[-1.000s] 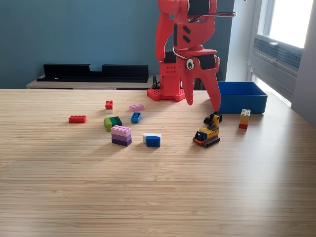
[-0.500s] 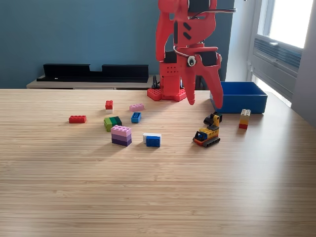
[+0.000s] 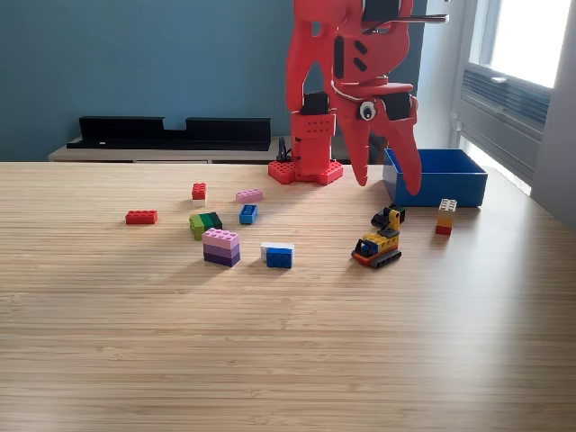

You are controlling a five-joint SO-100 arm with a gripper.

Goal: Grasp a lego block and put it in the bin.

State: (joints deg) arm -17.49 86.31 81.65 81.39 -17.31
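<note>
Wooden table, black shelf unit against blue wall

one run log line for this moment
gripper: open, empty, raised beside bin | blocks on table: pink-purple stack, red brick | bin contents: unseen

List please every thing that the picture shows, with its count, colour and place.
bin: 1, blue, table's far right, behind the jaws
red brick: 1, red, far left
red and white block: 1, left of centre, at the back
pink plate: 1, pink, beside it
small blue brick: 1, blue, centre
green block: 1, light and dark green, centre left
pink and purple stack: 1, in front of the green block
blue and white block: 1, centre front
toy digger: 1, yellow and black, right of centre
yellow stack: 1, white, yellow, red, near the bin
table: 1, light wood
shelf: 1, black, back wall
gripper: 1, red, jaws open and empty, above the table by the bin
</note>
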